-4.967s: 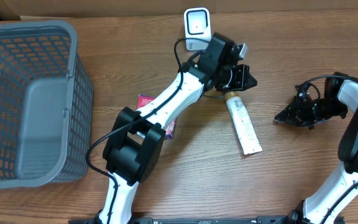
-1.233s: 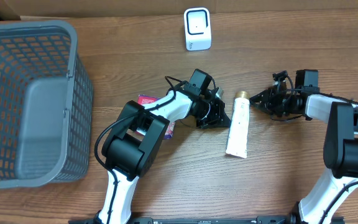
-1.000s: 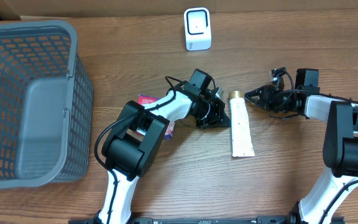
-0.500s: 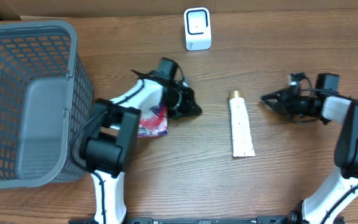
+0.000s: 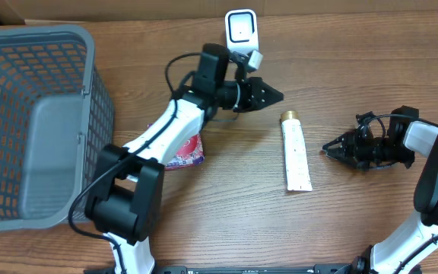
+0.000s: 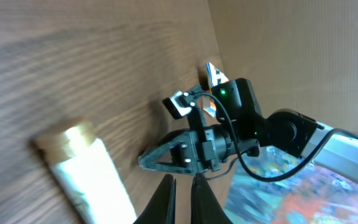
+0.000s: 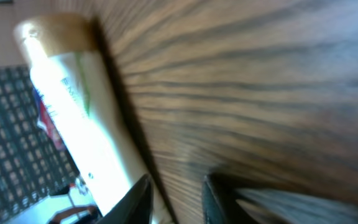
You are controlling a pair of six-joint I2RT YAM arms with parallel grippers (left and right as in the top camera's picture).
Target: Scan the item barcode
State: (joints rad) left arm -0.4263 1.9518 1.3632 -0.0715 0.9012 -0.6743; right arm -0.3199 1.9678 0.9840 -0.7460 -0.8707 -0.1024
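Observation:
The item, a white tube with a gold cap, lies flat on the wooden table, cap toward the back; no barcode shows on it. The white scanner stands upright at the back edge. My left gripper is shut and empty, hovering just in front of the scanner and pointing right, behind and left of the tube's cap. My right gripper rests low to the right of the tube, apart from it, pointing at it with its jaws slightly open. In the right wrist view the tube lies just beyond the open fingers.
A large grey plastic basket fills the left side. A pink packet lies beside my left arm's forearm. The left wrist view shows the tube below and the right gripper facing it.
My left gripper has swung from beside the pink packet up to in front of the scanner. My right gripper has moved a little toward the front, its jaws parting. The tube lies still.

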